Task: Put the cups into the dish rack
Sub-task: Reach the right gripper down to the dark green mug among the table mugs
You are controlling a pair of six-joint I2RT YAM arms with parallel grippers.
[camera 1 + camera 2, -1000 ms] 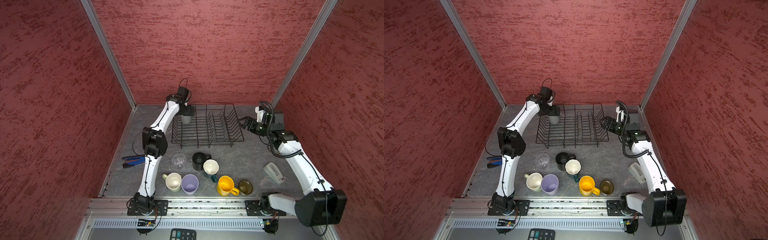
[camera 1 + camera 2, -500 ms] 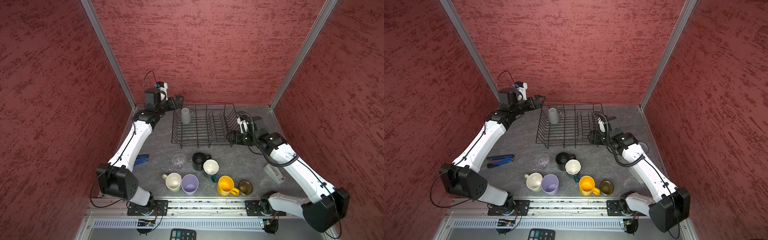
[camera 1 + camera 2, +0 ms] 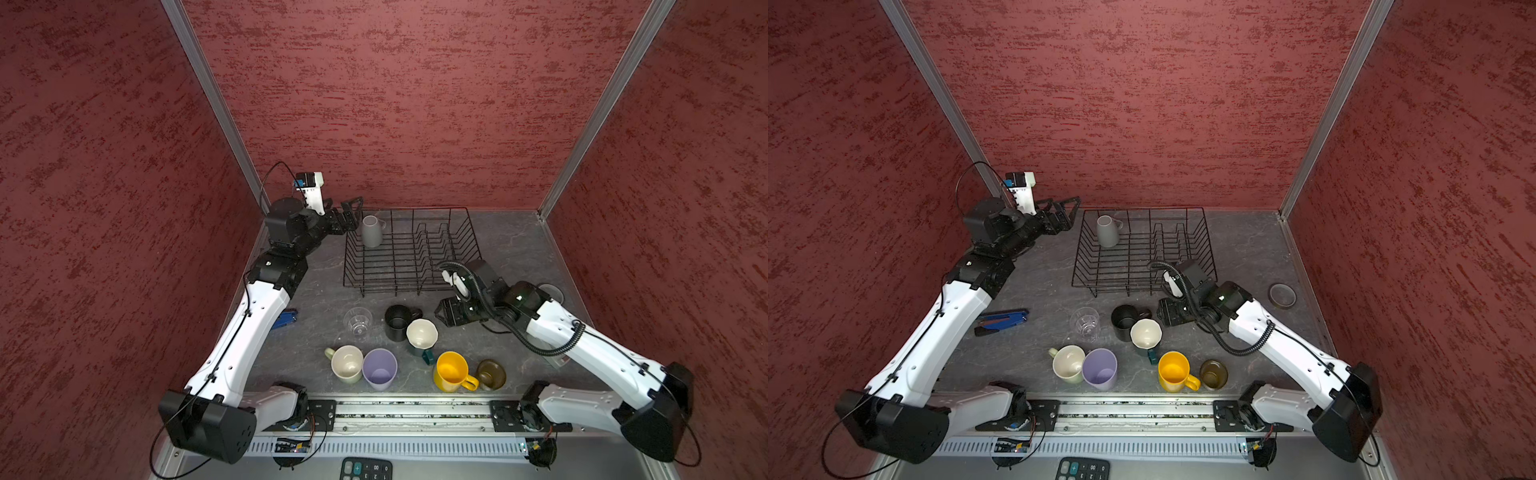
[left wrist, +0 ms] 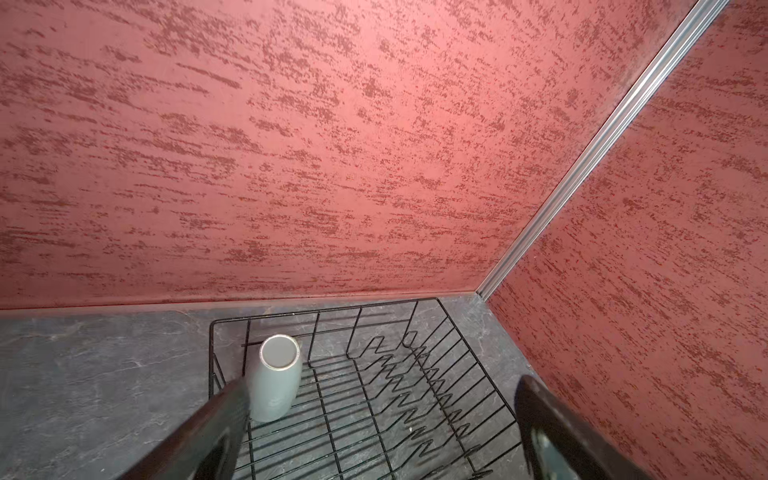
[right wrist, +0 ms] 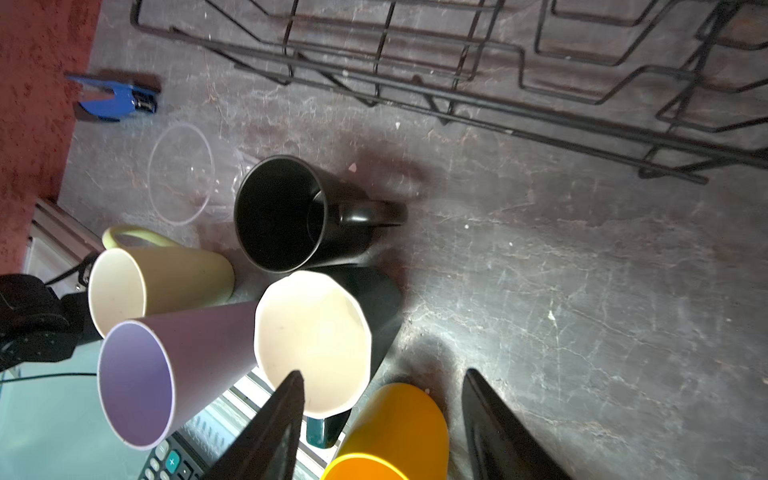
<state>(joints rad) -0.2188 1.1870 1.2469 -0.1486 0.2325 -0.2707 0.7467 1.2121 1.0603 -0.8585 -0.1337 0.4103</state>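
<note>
The black wire dish rack point(image 3: 471, 243) stands at the back. A grey mug point(image 3: 371, 231) point(image 4: 276, 382) stands upside down in its far left corner. My left gripper point(image 3: 352, 212) point(image 4: 382, 384) hangs open just left of that mug, holding nothing. In front of the rack stand a clear glass point(image 3: 357, 322), black mug point(image 3: 397, 322), teal mug point(image 3: 422, 334), pale-green mug point(image 3: 347, 363), lilac tumbler point(image 3: 379, 368), yellow mug point(image 3: 451, 371) and brown mug point(image 3: 491, 374). My right gripper point(image 3: 442, 318) point(image 5: 383, 373) is open and empty, just right of the black and teal mugs.
A blue hand tool point(image 3: 1003, 321) lies on the table at the left. A dark round ring point(image 3: 1282, 295) sits by the right wall. A calculator point(image 3: 365, 469) lies below the front rail. Red walls close in three sides.
My left gripper has let go of the grey mug and drawn back left; the mug stays in the rack. My right arm swung from beside the rack forward to the cups, jaws narrowing.
</note>
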